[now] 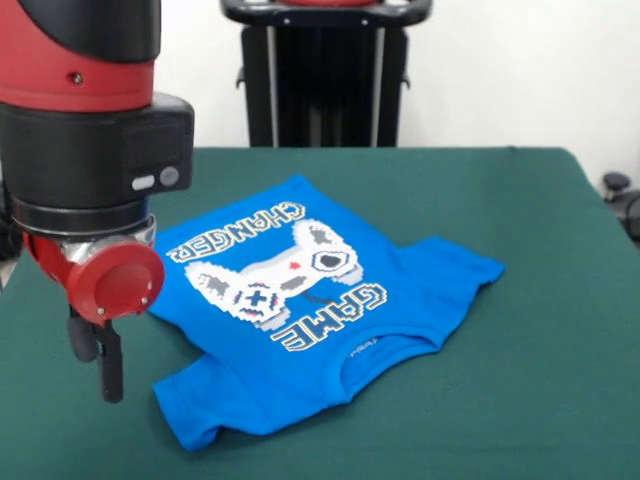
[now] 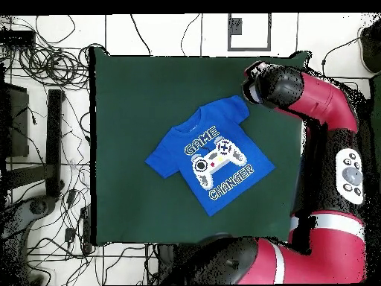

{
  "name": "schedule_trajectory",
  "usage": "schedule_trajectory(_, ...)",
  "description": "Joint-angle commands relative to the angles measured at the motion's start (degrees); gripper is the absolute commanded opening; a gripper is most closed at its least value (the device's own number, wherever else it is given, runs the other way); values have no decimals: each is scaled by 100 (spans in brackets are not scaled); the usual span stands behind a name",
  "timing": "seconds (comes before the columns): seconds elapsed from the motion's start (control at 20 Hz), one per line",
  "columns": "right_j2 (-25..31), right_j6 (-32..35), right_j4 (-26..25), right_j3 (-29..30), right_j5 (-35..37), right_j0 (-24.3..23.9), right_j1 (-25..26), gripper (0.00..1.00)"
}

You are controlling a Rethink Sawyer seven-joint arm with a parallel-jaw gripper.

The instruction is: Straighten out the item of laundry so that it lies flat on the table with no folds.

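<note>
The item of laundry [image 1: 300,320] is a bright blue T-shirt lying print-up near the middle of the green table [image 1: 500,200], with its neck toward the near edge. Both sleeves are spread, and there are slight creases at the near-left sleeve and along the collar. My gripper [image 1: 97,378] hangs open and empty just left of that sleeve, well above the cloth's level and not touching it. From above, the shirt [image 2: 212,156] lies at an angle on the table [image 2: 134,97], and the red wrist [image 2: 260,83] sits just beyond its upper-right sleeve, hiding the gripper.
A black stand [image 1: 325,70] rises behind the table's far edge. The red arm links [image 2: 335,149] run along the table's right side in the overhead view. Cables [image 2: 45,59] and dark equipment [image 2: 18,126] lie on the floor to the left.
</note>
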Motion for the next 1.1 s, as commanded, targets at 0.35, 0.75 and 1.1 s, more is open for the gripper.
schedule_trajectory(0.35, 203, 353, 56, 631, -29, 186, 68, 100)
schedule_trajectory(0.75, 212, 386, 70, 754, -87, 198, 13, 100)
schedule_trajectory(1.1, 211, 341, 71, 695, -4, 186, 2, 100)
